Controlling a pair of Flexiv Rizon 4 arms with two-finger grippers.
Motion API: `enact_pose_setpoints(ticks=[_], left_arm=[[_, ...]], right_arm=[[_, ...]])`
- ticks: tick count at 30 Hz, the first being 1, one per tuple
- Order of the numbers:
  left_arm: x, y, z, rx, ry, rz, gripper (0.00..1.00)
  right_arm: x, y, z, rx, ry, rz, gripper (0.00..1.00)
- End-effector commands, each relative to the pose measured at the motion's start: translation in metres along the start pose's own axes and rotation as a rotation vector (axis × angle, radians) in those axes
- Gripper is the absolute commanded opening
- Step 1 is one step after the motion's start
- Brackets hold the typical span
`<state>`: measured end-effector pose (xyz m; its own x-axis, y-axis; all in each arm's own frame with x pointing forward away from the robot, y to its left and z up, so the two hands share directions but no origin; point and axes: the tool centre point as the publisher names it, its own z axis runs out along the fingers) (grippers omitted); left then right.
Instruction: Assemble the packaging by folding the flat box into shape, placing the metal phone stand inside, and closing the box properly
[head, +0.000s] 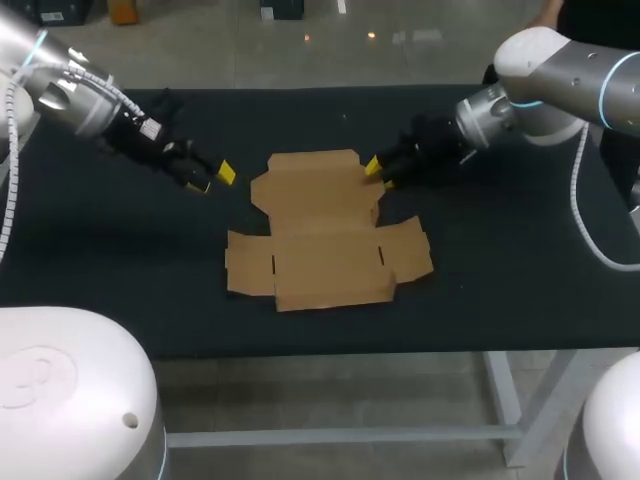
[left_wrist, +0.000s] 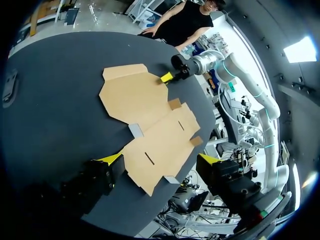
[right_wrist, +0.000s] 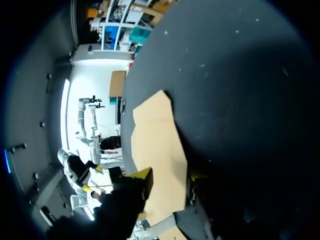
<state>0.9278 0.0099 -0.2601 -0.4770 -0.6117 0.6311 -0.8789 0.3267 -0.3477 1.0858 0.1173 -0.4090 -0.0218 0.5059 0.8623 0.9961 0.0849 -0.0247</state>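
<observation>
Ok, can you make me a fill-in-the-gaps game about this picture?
1. The brown cardboard box lies ___ on the black tabletop, not folded up.
2. The yellow-tipped jaws of the left arm are wide ___.
3. The jaws closest to the box belong to the ___ arm.
Missing words: flat; open; right.

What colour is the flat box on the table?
The flat box is plain brown cardboard; head view shows it best.
</observation>
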Motion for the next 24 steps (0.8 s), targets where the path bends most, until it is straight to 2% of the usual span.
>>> enact_pose_setpoints(ticks=[1,8,13,15,16,17,18,24], left_arm=[[-0.001,0.004,-0.001,0.004,0.002,0.0,1.0],[-0.001,0.007,-0.002,0.0,0.007,0.002,1.0],[-0.002,0.009,-0.002,-0.002,0.01,0.001,1.0],[-0.002,0.009,-0.002,-0.005,0.011,0.002,1.0],[-0.001,0.01,-0.002,-0.007,0.013,0.003,1.0],[-0.001,0.01,-0.002,-0.011,0.017,0.005,1.0],[-0.001,0.011,-0.002,-0.017,0.025,0.01,1.0],[-0.002,0.011,-0.002,-0.036,0.067,0.022,1.0]], right_arm=[[-0.008,0.005,0.008,0.046,0.029,0.008,0.46],[-0.01,0.006,0.015,0.034,0.063,0.019,0.46],[-0.007,0.007,0.018,0.033,0.078,0.006,0.4],[-0.005,0.007,0.018,0.028,0.082,-0.01,0.29],[-0.004,0.007,0.018,0.022,0.087,-0.02,0.21],[-0.003,0.007,0.017,0.018,0.09,-0.028,0.07],[-0.002,0.006,0.016,0.014,0.092,-0.035,0.0],[0.007,0.004,0.006,-0.018,0.115,-0.089,0.0]])
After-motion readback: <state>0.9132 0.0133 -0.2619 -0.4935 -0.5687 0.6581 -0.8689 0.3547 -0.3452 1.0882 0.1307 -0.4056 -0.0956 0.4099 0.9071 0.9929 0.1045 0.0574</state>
